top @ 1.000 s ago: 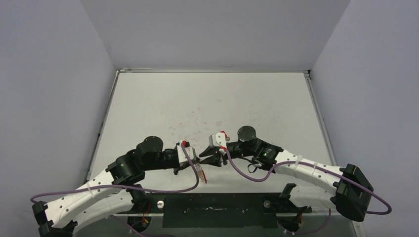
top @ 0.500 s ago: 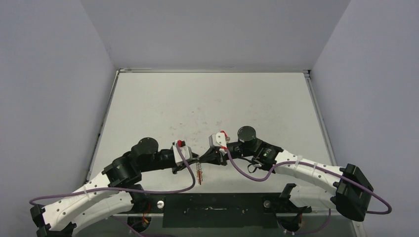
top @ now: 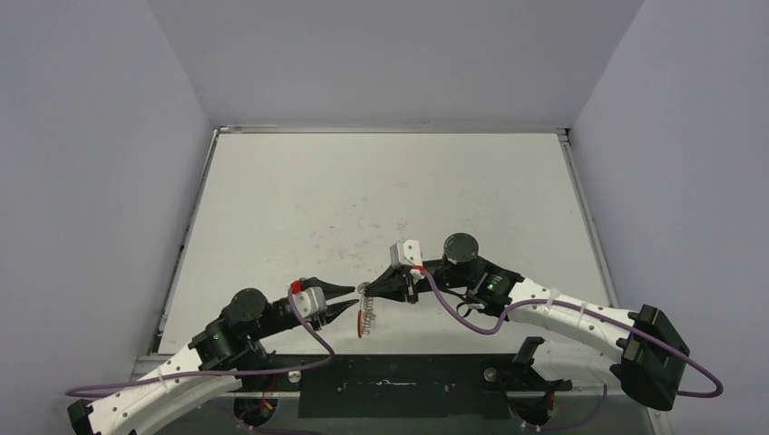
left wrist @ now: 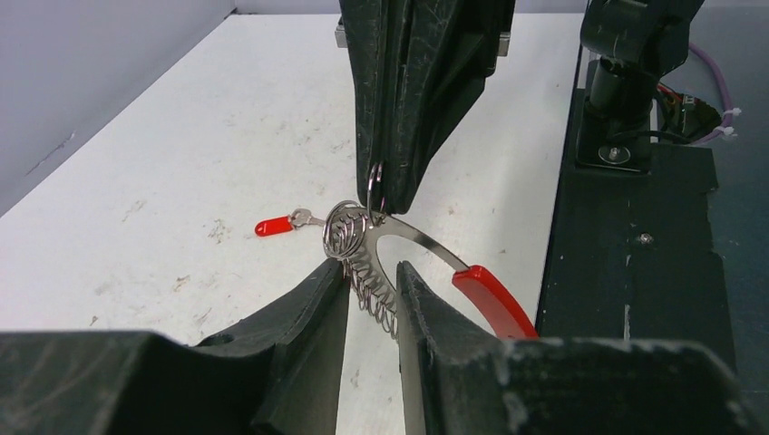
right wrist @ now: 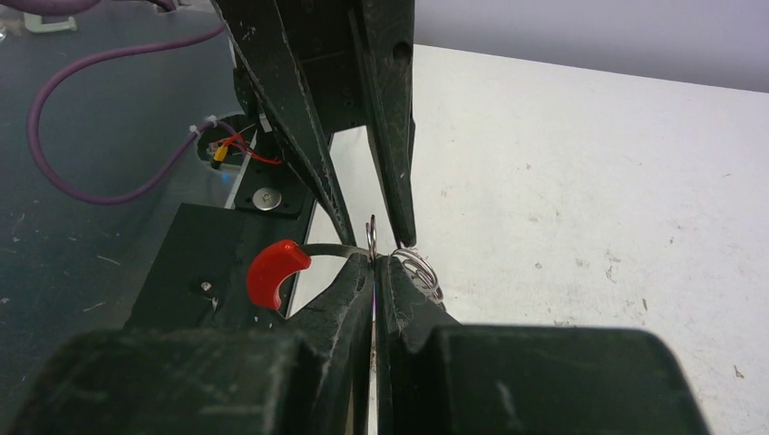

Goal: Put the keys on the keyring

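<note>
Right pincer pinches the coiled silvery keyring; left pincer stands spread just beside its springy coil.

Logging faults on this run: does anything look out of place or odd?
The red key seems to lie loose on the table, not on the keyring, which dangles from the shut right pincer. The left pincer is open, empty.
</note>
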`<state>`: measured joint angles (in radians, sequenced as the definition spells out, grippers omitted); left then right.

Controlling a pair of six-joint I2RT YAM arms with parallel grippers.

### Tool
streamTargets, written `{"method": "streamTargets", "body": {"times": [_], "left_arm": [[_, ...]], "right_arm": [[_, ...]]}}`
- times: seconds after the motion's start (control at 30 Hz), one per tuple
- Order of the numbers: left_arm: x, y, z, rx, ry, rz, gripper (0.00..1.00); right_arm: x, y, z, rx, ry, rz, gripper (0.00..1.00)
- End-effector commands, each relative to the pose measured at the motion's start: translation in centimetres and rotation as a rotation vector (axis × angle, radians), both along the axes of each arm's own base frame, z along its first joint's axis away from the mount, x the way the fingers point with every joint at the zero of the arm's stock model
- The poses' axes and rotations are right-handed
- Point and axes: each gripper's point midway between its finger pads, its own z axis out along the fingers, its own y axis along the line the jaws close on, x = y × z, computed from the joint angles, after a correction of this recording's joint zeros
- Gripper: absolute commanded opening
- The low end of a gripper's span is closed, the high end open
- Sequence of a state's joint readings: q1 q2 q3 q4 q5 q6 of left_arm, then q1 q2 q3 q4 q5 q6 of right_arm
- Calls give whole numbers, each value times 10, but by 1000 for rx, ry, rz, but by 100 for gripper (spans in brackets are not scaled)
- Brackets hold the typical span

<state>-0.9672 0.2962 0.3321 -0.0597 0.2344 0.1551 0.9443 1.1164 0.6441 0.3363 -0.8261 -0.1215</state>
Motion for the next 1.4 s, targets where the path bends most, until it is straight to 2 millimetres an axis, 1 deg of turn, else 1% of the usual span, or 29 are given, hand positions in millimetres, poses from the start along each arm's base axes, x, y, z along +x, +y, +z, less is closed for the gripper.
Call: {"method": "streamTargets", "body": {"times": [0.0, 0.3, 0.4, 0.5, 0.6, 0.77, 1.0, 1.13, 1.2, 1.27, 1.37], "left_arm": [[-6, -8, 43, -199, -64, -42, 25], [-4, -15, 45, -206, -65, -53, 24], [-3, -16, 46, -207, -66, -55, 20], [-3, -17, 44, -195, -59, -58, 13], [-3, -18, 45, -192, -58, -60, 12], [-2, -17, 51, -204, -62, -50, 20], [1, -14, 51, -205, -54, -27, 23], [3, -10, 51, -208, -44, -7, 30], [4, -8, 50, -205, -39, 7, 32], [4, -6, 50, -205, -36, 16, 32], [4, -6, 49, -206, -37, 18, 25]], "right_arm": [[-2, 1, 29, 100, -59, 9, 0], [-3, 1, 27, 95, -57, 9, 0], [-3, 1, 28, 96, -58, 10, 0], [-3, 2, 28, 95, -59, 11, 0], [-3, 2, 26, 90, -58, 15, 0], [-3, 2, 25, 85, -59, 15, 0], [-3, 1, 25, 85, -60, 14, 0], [-3, 1, 24, 81, -61, 14, 0], [-3, 1, 23, 79, -60, 15, 0], [-3, 1, 23, 80, -59, 14, 0], [-3, 1, 24, 83, -60, 15, 0]]}}
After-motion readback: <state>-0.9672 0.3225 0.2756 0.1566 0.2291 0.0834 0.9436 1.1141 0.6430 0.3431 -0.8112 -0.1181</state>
